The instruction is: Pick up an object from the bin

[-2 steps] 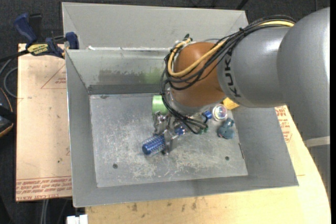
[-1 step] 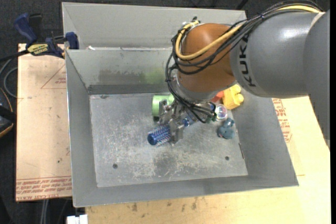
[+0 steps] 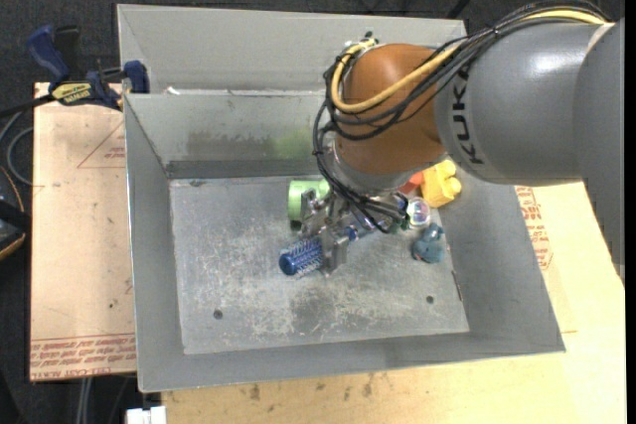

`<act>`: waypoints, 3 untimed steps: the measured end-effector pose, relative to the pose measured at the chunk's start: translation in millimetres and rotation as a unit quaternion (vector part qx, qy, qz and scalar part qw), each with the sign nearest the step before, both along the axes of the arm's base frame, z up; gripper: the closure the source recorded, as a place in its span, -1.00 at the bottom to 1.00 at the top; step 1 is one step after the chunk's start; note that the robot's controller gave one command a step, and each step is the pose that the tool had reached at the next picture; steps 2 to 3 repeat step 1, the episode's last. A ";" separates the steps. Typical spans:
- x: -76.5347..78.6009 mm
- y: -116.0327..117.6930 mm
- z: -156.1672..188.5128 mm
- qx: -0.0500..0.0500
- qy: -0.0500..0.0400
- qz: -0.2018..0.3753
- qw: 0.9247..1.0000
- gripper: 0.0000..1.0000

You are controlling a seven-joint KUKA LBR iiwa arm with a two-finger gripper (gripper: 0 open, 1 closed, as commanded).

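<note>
Mid-bin: pincer (image 3: 329, 239) over one blue roller (image 3: 301, 261), perhaps touching | width unclear | one green cup (image 3: 300, 197) | one yellow block (image 3: 441, 184)

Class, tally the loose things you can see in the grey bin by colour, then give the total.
Green: 1, a green cylinder
Blue: 2, a bristly blue roller and a blue-grey lump
Yellow-orange: 1, a yellow-orange block
Pale: 1, a small pale piece
Total: 5 in sight; the arm may cover more.
</note>
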State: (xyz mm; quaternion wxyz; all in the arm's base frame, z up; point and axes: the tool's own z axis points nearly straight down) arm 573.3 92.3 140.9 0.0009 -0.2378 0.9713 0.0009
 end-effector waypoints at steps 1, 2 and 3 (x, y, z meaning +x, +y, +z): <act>1.1 1.0 37.0 0.000 -0.002 -0.001 1.000 1.00; 1.1 1.0 37.0 0.000 -0.002 -0.001 1.000 1.00; 1.1 1.0 37.0 0.000 -0.002 -0.001 1.000 1.00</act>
